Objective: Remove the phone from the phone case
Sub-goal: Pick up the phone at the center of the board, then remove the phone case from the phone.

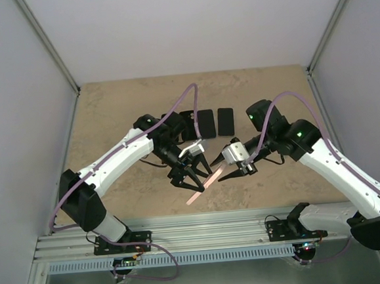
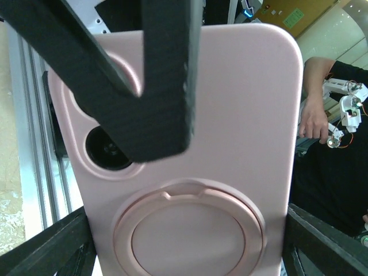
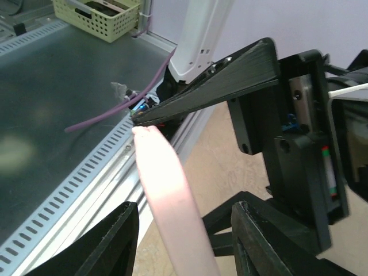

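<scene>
Jaws of two arms met on one raised phone case, and a slip was the main risk.

From above, the left gripper [image 1: 193, 181] held the pink silicone phone case [image 1: 204, 185] clear of the beige stone-patterned counter [image 1: 109, 115], with the right gripper [image 1: 237, 171] at the case's other end and flat black slabs [image 1: 205, 122] in a row behind. At the left wrist, its jaws clamped the case's long sides. A dark camera lens [image 2: 106, 150] filled the cut-out above the round ring stand [image 2: 190, 236], so the phone seemed still inside. At the right wrist, those jaws stood half-wide astride the case's edge, with a gap on each side. If they closed off-centre or pulled against the clamp, the case could twist loose and drop. Squeezing the sides might also pin the phone in.
</scene>
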You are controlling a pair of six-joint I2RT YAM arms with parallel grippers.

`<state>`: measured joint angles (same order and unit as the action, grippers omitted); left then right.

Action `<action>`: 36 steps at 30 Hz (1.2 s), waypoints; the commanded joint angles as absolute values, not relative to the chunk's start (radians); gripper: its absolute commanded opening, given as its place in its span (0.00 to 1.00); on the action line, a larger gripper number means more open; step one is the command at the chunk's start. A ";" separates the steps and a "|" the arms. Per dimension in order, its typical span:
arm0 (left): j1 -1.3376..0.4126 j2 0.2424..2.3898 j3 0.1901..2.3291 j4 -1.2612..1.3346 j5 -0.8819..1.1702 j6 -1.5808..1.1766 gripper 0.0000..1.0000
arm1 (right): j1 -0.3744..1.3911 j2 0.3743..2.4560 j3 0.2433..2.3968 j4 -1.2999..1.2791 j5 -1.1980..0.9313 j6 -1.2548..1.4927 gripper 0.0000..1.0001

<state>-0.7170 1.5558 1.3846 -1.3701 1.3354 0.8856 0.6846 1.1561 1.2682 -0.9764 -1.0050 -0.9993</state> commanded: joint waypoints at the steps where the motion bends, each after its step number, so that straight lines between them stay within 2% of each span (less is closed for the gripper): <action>1: -0.712 1.555 1.419 -1.376 1.419 0.928 0.41 | 0.716 1.166 1.244 -0.989 -1.036 -0.981 0.43; 6: -0.712 1.550 1.410 -1.375 1.419 0.929 0.42 | 0.725 1.165 1.239 -0.979 -1.036 -0.966 0.37; 11: -0.712 1.543 1.401 -1.368 1.420 0.922 0.45 | 0.727 1.159 1.231 -0.960 -1.036 -0.938 0.16; 14: -0.712 1.532 1.395 -1.338 1.413 0.893 0.58 | 0.726 1.153 1.227 -0.946 -1.024 -0.917 0.02; 18: -0.702 1.502 1.388 -1.251 1.362 0.784 0.78 | 0.706 1.138 1.229 -0.921 -1.028 -0.856 0.01; 20: -0.678 1.472 1.376 -1.160 1.331 0.680 0.95 | 0.681 1.130 1.230 -0.895 -1.044 -0.812 0.01; 21: -0.661 1.448 1.361 -1.088 1.314 0.602 0.99 | 0.666 1.126 1.229 -0.876 -1.050 -0.783 0.00; 24: -0.632 1.351 1.295 -0.825 1.206 0.314 0.99 | 0.606 1.112 1.220 -0.818 -1.078 -0.687 0.01; 27: -0.621 1.268 1.256 -0.699 1.101 0.207 0.99 | 0.535 1.090 1.190 -0.757 -1.116 -0.586 0.01; 32: -0.579 1.242 1.271 -0.758 1.005 0.237 0.99 | 0.426 1.064 1.134 -0.686 -1.191 -0.420 0.00; 36: -0.539 1.247 1.278 -0.907 1.072 0.416 0.99 | 0.366 1.042 1.085 -0.644 -1.275 -0.345 0.01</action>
<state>-0.5716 1.2404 1.2697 -0.8112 1.0676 0.2977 0.4068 1.0821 1.1175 -0.7460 -1.1168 -0.4858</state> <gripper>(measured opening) 0.993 0.097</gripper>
